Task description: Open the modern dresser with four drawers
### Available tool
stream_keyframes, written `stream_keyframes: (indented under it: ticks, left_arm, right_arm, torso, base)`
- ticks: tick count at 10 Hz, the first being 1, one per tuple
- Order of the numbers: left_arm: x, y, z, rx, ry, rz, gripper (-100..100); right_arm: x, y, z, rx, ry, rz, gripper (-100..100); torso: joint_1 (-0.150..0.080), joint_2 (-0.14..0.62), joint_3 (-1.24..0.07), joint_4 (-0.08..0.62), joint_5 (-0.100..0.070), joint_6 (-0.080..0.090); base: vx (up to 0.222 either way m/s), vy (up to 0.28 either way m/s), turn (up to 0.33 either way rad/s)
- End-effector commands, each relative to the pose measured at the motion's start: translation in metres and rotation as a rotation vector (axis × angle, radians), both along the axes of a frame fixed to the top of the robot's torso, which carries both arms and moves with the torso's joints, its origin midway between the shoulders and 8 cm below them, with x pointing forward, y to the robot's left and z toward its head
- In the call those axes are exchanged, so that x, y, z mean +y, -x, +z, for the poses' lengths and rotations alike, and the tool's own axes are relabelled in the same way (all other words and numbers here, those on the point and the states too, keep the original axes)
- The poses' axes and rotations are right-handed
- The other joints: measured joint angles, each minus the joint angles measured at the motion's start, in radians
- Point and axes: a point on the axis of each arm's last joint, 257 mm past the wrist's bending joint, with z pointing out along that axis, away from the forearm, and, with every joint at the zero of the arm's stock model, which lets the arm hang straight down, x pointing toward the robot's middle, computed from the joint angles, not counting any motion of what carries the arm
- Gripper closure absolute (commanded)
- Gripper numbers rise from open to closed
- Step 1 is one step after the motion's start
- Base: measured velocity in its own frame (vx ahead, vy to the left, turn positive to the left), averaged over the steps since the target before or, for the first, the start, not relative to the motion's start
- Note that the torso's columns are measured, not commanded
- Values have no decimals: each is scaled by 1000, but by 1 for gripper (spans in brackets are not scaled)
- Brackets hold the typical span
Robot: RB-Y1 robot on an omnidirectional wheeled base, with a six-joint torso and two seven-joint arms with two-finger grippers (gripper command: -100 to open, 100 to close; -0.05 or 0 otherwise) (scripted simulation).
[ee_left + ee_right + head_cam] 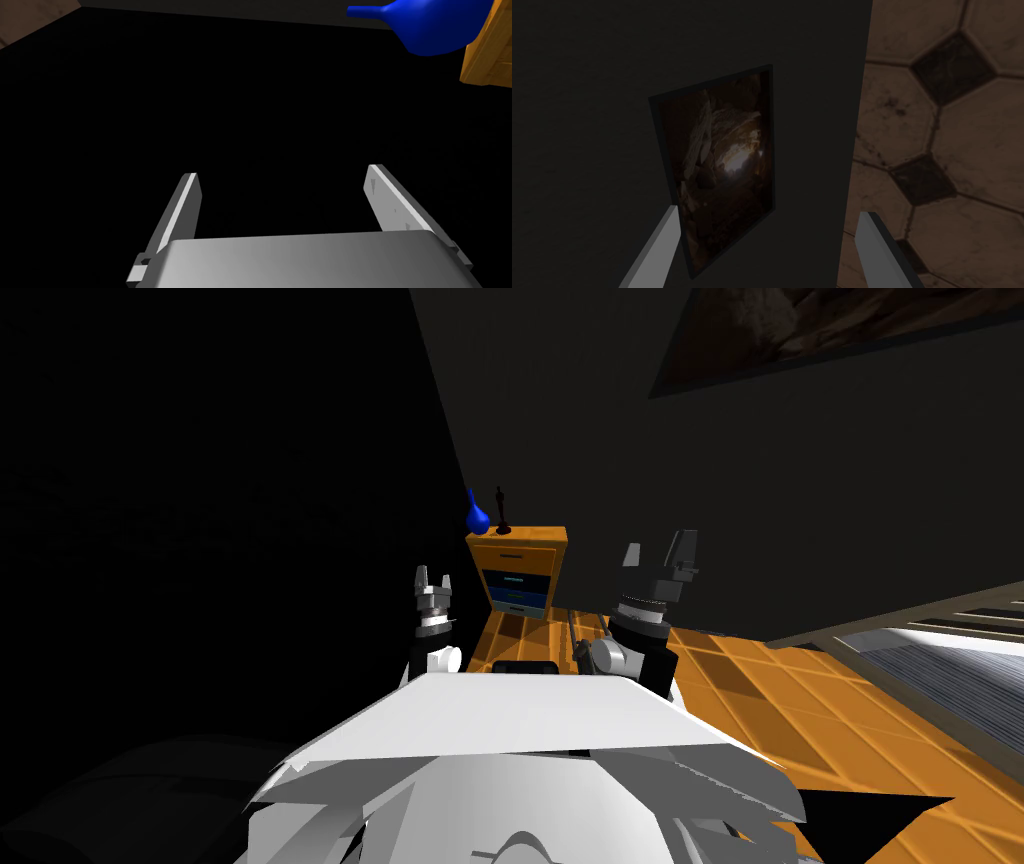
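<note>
The dresser (518, 573) is an orange cabinet with one orange drawer front at the top and blue fronts below, standing against the dark wall ahead of me. A blue vase (477, 516) and a dark figurine (503, 513) sit on its top. My left gripper (432, 583) hovers open to the left of the dresser and short of it, apart from it. In the left wrist view the open left gripper (283, 171) holds nothing, with the vase (425, 25) and a dresser corner (487, 55) off to one side. My right gripper (660, 553) is raised to the right of the dresser, and the right wrist view shows it (768, 212) open.
An orange tiled floor (760, 688) runs from me to the dresser. A low pale slatted piece of furniture (930, 638) lies at the right. A black area (200, 538) spreads left of the wall's edge.
</note>
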Motion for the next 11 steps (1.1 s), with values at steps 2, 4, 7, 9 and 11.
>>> stream_keyframes:
  ticks: [2, 4, 7, 9, 11]
  left_arm:
    - [0, 0, 0, 0, 0, 0, 0]
    - [0, 0, 0, 0, 0, 0, 0]
    - [0, 0, 0, 0, 0, 0, 0]
    - [0, 0, 0, 0, 0, 0, 0]
    - [-5, -3, -9, 20, -47, -27, -100]
  right_arm:
    - [0, 0, 0, 0, 0, 0, 0]
    - [0, 0, 0, 0, 0, 0, 0]
    - [0, 0, 0, 0, 0, 0, 0]
    - [0, 0, 0, 0, 0, 0, 0]
    - [0, 0, 0, 0, 0, 0, 0]
  torso:
    - [0, 104, -209, 105, 0, 0]
    - [0, 248, -497, 248, 0, 0]
    - [0, 470, -939, 470, 0, 0]
    - [0, 618, -1234, 617, 0, 0]
    - [0, 724, -1451, 724, 0, 0]
  base:
    - [0, 0, 0]
    - [0, 0, 0]
    - [0, 0, 0]
    - [0, 0, 0]
    - [32, 1, -22]
